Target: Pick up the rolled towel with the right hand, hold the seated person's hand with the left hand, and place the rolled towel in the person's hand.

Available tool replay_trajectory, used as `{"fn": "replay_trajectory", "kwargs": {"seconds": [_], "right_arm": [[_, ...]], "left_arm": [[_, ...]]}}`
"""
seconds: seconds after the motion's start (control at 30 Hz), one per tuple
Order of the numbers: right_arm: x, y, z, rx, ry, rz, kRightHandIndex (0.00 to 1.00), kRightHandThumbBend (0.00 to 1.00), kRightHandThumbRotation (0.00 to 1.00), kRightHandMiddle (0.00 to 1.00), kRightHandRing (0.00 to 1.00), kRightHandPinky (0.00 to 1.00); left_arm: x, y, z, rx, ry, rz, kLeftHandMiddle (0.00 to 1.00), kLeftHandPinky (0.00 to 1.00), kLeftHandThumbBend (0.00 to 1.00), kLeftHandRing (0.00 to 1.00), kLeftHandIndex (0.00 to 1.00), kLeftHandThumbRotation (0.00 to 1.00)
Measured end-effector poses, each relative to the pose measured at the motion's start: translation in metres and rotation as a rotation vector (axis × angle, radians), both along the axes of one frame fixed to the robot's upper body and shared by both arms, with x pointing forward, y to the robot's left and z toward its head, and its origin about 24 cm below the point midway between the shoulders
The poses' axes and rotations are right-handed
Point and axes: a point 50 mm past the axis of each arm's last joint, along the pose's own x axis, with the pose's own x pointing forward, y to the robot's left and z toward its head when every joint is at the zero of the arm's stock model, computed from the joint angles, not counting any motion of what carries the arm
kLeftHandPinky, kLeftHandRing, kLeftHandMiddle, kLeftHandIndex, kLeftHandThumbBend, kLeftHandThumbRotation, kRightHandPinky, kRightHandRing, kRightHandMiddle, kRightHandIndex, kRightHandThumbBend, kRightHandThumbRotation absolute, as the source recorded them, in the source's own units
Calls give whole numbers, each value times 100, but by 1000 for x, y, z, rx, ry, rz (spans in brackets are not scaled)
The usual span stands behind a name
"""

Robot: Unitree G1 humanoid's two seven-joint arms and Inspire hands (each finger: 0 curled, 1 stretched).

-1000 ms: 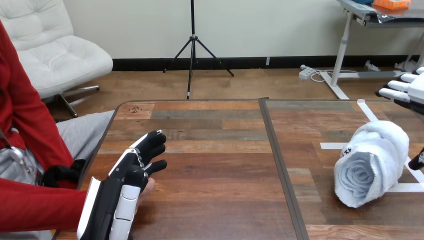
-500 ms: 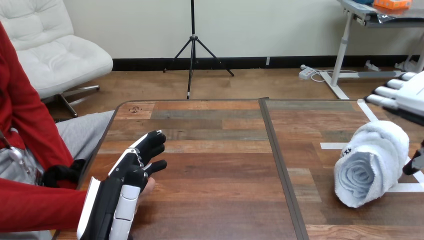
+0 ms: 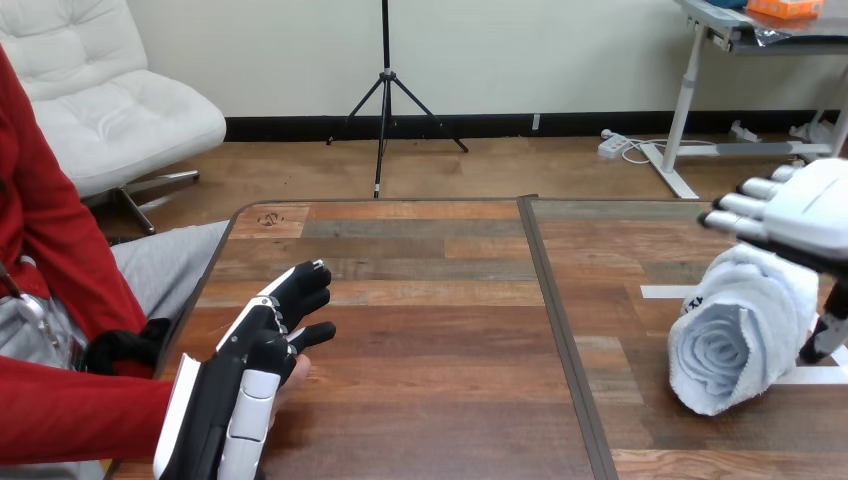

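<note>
One open right robot hand (image 3: 805, 212) straddles the rolled towel (image 3: 735, 335) on the desk (image 3: 430, 330), gripping nothing; I should lower it, centred, before closing firmly.

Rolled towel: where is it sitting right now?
In the head view the rolled towel lies at the right side of the table, on white tape lines, directly below the robot's right hand.
</note>
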Motion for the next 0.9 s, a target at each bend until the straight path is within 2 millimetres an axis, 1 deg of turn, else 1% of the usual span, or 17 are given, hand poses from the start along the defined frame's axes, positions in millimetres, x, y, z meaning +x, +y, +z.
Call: {"fn": "replay_trajectory", "kwargs": {"seconds": [0.53,0.9], "right_arm": [[2,8,-13,-47,2,76,100,100,46,100,100,92],[4,13,-21,-75,16,92,100,100,51,100,100,96]], "left_arm": [[0,0,0,3,0,2,85,76,75,86,81,99],[0,0,0,3,0,2,85,76,75,87,81,100]]}}
